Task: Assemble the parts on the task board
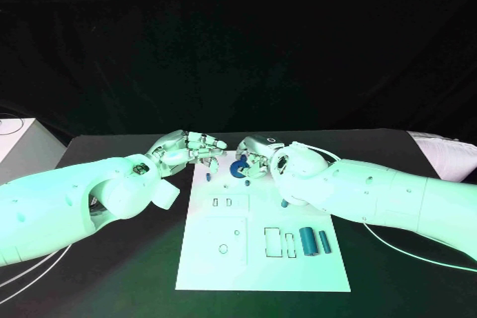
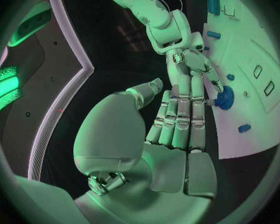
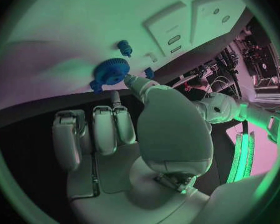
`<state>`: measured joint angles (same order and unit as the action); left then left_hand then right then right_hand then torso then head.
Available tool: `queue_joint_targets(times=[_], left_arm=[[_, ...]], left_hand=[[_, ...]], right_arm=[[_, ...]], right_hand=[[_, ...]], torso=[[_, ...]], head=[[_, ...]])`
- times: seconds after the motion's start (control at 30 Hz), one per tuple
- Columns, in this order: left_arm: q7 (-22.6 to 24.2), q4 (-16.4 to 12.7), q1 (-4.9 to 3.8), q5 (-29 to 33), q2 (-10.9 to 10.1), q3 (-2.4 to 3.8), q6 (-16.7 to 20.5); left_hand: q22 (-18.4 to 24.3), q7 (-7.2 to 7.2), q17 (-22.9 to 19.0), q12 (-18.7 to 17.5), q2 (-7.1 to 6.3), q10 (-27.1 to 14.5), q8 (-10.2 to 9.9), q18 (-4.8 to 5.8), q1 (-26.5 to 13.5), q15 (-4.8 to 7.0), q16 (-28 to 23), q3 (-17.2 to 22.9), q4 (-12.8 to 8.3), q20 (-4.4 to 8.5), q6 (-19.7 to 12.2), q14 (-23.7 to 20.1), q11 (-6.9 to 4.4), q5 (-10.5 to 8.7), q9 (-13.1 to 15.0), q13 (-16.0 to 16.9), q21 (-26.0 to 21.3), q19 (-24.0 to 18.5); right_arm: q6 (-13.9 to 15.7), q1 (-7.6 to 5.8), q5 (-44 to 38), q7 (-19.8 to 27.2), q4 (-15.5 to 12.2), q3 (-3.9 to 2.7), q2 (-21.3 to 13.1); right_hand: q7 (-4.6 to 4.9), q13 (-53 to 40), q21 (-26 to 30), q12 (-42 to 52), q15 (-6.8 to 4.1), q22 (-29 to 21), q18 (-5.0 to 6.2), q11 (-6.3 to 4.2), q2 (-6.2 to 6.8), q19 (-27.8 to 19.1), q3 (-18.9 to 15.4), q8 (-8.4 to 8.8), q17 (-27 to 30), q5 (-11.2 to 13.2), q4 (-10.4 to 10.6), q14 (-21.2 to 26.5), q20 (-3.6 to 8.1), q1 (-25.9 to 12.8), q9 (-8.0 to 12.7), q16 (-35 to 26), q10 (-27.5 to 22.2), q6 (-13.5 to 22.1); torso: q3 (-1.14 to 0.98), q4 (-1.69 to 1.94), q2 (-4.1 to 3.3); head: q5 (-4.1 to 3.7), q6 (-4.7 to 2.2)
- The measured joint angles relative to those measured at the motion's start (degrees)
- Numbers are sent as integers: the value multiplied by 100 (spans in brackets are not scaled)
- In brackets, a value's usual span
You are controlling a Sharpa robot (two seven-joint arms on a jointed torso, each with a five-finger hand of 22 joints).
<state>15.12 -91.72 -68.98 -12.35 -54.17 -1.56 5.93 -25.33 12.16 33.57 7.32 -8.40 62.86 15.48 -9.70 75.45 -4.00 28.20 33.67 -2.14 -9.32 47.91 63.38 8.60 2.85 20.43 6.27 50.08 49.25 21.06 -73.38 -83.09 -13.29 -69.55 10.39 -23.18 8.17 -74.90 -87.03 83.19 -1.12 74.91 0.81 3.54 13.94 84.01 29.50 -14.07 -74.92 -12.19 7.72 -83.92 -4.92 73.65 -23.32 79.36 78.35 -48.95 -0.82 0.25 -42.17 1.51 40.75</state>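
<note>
We see our left hand (image 1: 189,150) and right hand (image 1: 260,154) close together over the task board's (image 1: 214,263) far edge. A blue gear (image 1: 240,168) sits just beneath the right hand's fingers, two blue cylinders (image 1: 314,241) well in front of it.

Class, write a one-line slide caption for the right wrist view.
Right silver hand reaches toward a round blue toothed gear on the white task board.

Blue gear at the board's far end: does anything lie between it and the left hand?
In the head view a small blue peg stands on the task board, between the blue gear and the left hand.
</note>
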Motion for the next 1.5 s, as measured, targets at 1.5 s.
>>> queue_joint_targets(times=[1.5], left_arm=[[223, 388, 3, 152, 111, -14, -22]], left_hand=[[149, 0, -47, 0, 0, 0, 0, 1, 0, -73, -302, 0, 0, -82, 0, -218, 0, 0, 32, -30, -226, -166]], right_arm=[[353, -367, 5281, 2758, -698, -51, -2376]], right_hand=[[146, 6575, 6032, -5462, 136, -4117, 895, 143, -407, -1659, -128, -297, 3794, -258, -1407, 579, -97, 401, 333, -5832, -1162, -154]], torso=[[-25, -177, 207]], head=[[18, -84]])
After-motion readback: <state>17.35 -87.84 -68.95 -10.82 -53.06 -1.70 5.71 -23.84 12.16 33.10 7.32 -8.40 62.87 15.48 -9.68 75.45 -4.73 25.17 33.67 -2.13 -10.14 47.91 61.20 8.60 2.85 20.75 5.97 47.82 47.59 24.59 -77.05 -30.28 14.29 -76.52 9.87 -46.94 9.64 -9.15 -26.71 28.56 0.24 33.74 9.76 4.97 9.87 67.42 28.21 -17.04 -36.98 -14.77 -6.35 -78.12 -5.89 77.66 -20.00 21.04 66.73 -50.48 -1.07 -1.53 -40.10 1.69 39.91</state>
